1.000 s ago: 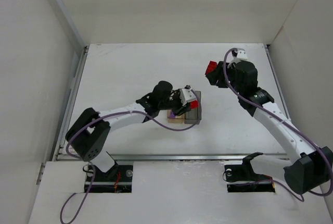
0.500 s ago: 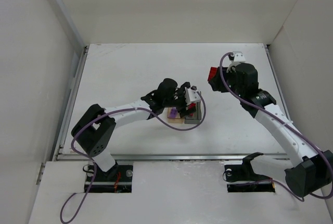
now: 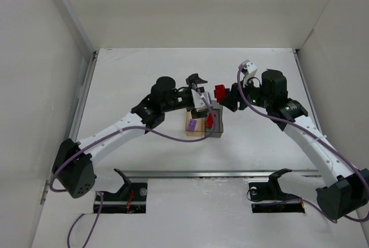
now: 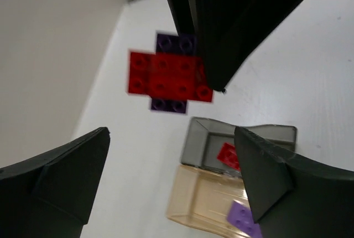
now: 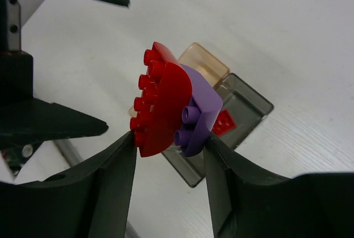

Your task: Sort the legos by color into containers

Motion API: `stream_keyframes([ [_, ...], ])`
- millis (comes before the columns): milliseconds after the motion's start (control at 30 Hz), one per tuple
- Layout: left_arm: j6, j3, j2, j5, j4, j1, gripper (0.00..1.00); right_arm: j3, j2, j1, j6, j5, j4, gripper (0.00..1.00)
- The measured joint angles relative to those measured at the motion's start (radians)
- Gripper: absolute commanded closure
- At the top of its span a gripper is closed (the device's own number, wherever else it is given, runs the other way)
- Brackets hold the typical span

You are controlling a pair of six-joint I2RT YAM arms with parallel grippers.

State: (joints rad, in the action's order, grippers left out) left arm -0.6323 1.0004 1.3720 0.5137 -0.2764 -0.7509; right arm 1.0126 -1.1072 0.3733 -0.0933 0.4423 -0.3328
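Top view first: the table point(image 3: 144, 69) has loads of bare room on the far side and off to the left, and the side walls point(image 3: 34, 86) sit close to both arms' elbows. The tan tray point(image 3: 193, 132) and dark grey tray point(image 3: 218, 128) touch side by side mid-table. The left gripper point(image 3: 200, 93) hangs spread wide with nothing in it, high over them. The right gripper point(image 3: 225, 94) is right beside it, clamped on a lego stack point(image 3: 219, 91) that looks red from here.

Left wrist: we see the left fingers point(image 4: 61, 177) far apart, with the stack, red on purple, above the trays. A loose red lego point(image 4: 228, 154) lies in the grey tray, a purple lego point(image 4: 243, 218) in the tan one.

Right wrist: the right fingers point(image 5: 105, 188) pinch the stack, with the trays behind it.
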Motion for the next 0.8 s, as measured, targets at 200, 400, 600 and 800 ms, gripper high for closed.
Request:
stream_keyframes([
  [200, -0.198, -0.002, -0.092, 0.052, 0.0, -0.012, 0.0, 0.013, -0.022, 0.001, 0.013, 0.123, -0.006, 1.0],
  [400, -0.285, -0.013, -0.072, 0.087, 0.043, -0.045, 0.0, 0.013, -0.032, 0.026, 0.002, 0.153, -0.004, 1.0],
  [600, -0.294, -0.011, -0.042, 0.091, 0.037, -0.053, 0.02, 0.013, -0.036, 0.061, -0.024, 0.115, -0.006, 1.0],
  [800, -0.262, -0.01, -0.035, 0.055, 0.023, -0.056, 0.18, 0.013, -0.039, 0.103, -0.034, 0.089, 0.002, 1.0],
])
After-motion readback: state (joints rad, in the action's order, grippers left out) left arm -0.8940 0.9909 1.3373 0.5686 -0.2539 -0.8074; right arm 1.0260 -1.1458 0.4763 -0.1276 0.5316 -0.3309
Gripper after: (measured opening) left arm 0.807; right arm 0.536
